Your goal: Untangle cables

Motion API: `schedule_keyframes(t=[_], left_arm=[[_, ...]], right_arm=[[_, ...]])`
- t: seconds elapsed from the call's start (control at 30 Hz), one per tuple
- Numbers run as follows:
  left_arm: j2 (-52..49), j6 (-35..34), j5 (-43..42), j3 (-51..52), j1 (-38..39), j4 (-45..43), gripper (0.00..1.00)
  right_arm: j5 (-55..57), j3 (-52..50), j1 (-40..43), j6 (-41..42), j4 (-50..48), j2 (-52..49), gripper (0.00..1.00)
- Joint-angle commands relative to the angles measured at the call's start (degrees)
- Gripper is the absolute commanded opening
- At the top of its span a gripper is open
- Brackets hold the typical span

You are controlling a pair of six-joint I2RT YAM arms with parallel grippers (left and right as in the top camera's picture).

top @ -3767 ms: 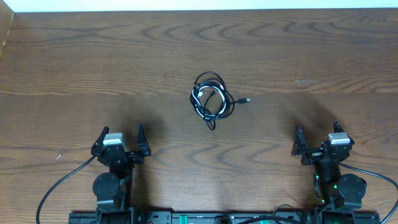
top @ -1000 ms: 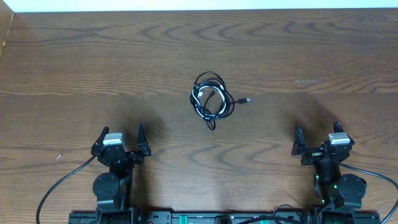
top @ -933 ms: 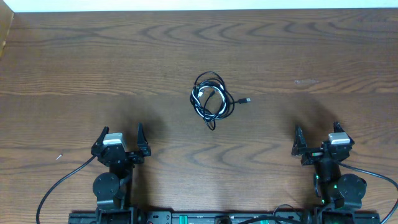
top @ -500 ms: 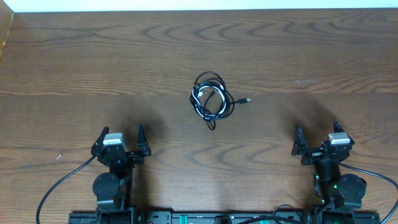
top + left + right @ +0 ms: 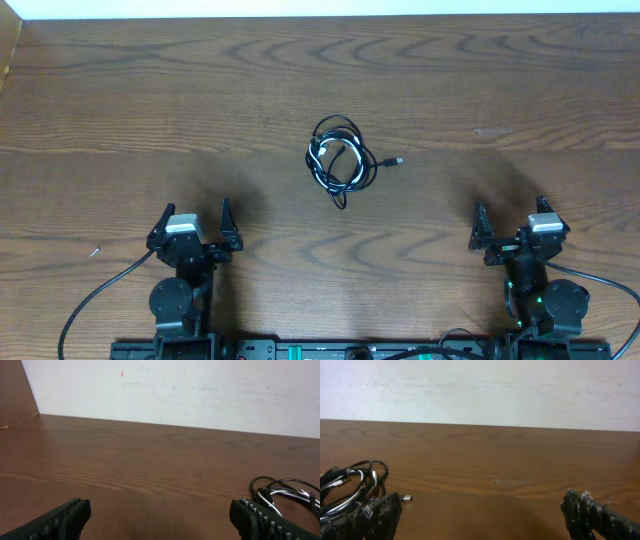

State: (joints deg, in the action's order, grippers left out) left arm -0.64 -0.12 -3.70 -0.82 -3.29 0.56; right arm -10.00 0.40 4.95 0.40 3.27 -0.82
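1. Overhead view: two cables [image 5: 341, 160], one black and one white, lie coiled together in one bundle at the middle of the table [image 5: 120, 110], with a small plug [image 5: 398, 161] sticking out on one side
2. Two grippers: the left gripper [image 5: 195, 215] and right gripper [image 5: 510, 210] sit low at the near edge, level, pointing across the table, well apart from the cables
3. Both have their fingers spread wide and hold nothing
4. Left wrist view has the cables [image 5: 287, 492] ahead on its right; right wrist view has them [image 5: 350, 485] on its left

Left pincer [image 5: 161, 510] spread wide, cables [image 5: 279, 492] coiled at right, white wall [image 5: 175, 390] behind
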Motion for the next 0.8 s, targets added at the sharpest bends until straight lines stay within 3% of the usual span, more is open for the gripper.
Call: schedule_keyframes(t=[0.0,0.43,0.77], left_arm=[[0.04,0.31,-0.11,0.57,-0.24,-1.05,0.95],[-0.55,0.33,-0.07,-3.74,-0.24,0.11,0.95],[-10.16,0.35,-0.09,-9.66,-0.24,0.44,0.95]], right_arm=[[0.20,-0.09,-0.35,0.39,0.15,0.44,0.99],[-1.14,-0.09,-0.33,0.39,-2.10,0.44,0.99],[-1.33,-0.07,-0.35,0.39,-2.45,0.44,0.99]])
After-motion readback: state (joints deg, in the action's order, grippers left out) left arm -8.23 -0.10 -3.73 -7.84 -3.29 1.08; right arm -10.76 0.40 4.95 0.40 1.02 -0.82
